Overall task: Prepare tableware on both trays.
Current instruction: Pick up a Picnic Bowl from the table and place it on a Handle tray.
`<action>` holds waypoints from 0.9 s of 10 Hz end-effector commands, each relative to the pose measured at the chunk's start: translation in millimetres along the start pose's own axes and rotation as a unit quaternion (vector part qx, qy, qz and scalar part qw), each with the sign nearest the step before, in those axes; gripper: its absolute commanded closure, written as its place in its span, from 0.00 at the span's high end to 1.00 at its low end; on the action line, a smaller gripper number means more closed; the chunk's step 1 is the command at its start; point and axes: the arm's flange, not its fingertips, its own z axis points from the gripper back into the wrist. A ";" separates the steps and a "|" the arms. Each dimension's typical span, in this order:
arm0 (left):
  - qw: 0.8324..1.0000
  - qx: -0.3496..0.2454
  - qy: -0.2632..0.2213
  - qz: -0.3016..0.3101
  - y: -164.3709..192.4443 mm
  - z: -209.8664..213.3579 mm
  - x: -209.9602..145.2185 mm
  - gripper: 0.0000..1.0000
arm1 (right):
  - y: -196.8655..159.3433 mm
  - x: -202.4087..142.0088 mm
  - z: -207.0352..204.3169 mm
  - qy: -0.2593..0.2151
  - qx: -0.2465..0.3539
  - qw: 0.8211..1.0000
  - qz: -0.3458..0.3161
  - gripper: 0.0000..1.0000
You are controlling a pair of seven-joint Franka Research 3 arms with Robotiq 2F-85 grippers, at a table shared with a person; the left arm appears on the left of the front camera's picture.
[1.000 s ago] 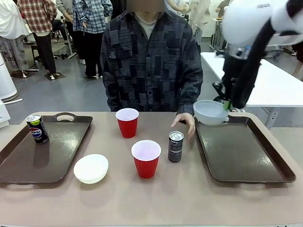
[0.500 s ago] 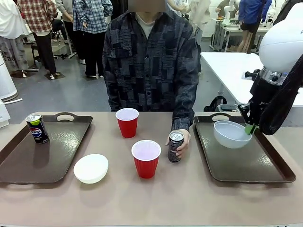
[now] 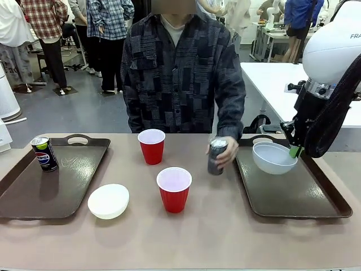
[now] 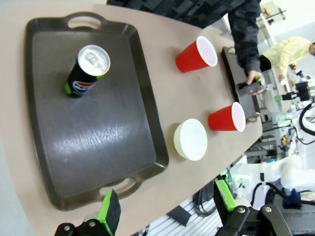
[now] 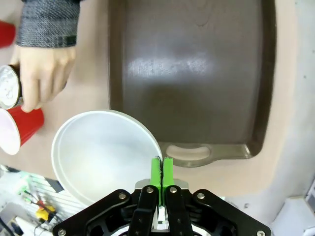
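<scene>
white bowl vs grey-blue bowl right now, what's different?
Colour: the white bowl is white, the grey-blue bowl pale grey-blue. Support: the white bowl rests untouched on the table beside the left tray; the grey-blue bowl is pinched at its rim by the right gripper, jaws shut, over the far end of the right tray. Both are round, plain bowls.

The Pepsi can [image 3: 44, 153] bears the brand word "pepsi" across its side in the front view. In the left wrist view the same can [image 4: 84, 72] shows the round logo, with the lettering too small to read. The white shell of the right arm [image 3: 338, 51] carries the dark letters "FRA", cut off at the picture's edge, and the print on the black can [image 3: 216, 156] cannot be made out.
</scene>
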 end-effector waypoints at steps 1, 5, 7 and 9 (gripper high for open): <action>1.000 -0.004 -0.007 0.001 -0.2 0.9 0.7 1.00 | -36.4 14.3 -4.7 -0.015 -0.013 0.999 -0.040 0.02; 1.000 -0.004 -0.007 0.001 -0.2 0.9 0.7 1.00 | -33.1 -19.7 -14.4 0.023 -0.026 0.999 -0.017 0.02; 1.000 -0.004 -0.007 0.001 -0.2 0.9 0.7 1.00 | 10.4 -87.7 -2.7 0.000 -0.065 0.994 0.085 0.02; 1.000 -0.004 -0.007 0.001 -0.2 0.9 0.7 1.00 | 0.8 -75.6 -2.1 0.018 -0.057 0.997 0.051 0.02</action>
